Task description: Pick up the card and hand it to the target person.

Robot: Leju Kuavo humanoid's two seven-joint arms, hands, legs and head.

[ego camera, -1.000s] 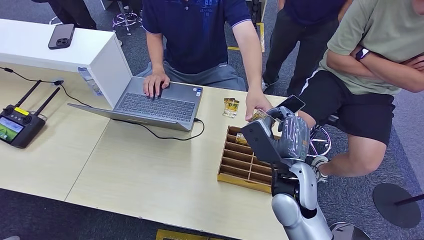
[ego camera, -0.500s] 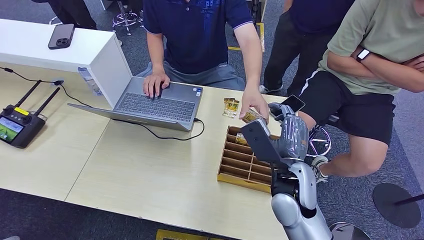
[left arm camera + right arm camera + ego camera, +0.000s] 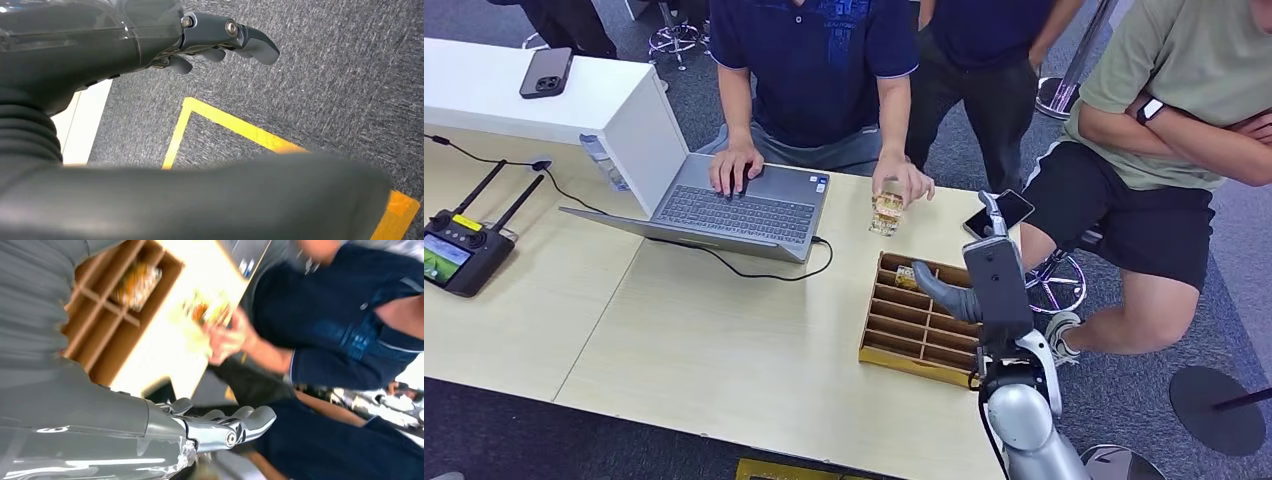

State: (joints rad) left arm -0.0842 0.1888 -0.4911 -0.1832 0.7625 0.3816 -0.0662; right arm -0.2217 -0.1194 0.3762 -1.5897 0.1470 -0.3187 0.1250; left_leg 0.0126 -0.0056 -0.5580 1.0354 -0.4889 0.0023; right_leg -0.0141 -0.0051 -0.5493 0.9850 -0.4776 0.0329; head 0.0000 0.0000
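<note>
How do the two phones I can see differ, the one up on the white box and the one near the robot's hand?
The phone on the white box lies with its back up, dark, its camera bump showing; the phone by the right hand lies screen up, glossy and reflecting light. The first rests at the far edge of the white box top; the second sits at the table edge, partly hidden behind the hand. Both are dark, flat, and held by nobody.

The card (image 3: 887, 212), a small gold-and-orange printed packet, lies on the pale surface (image 3: 724, 330) under the fingers of the person's hand (image 3: 902, 180), just beyond the wooden tray (image 3: 894, 345). Another gold card (image 3: 905, 277) sits in the tray's far compartment.
</note>
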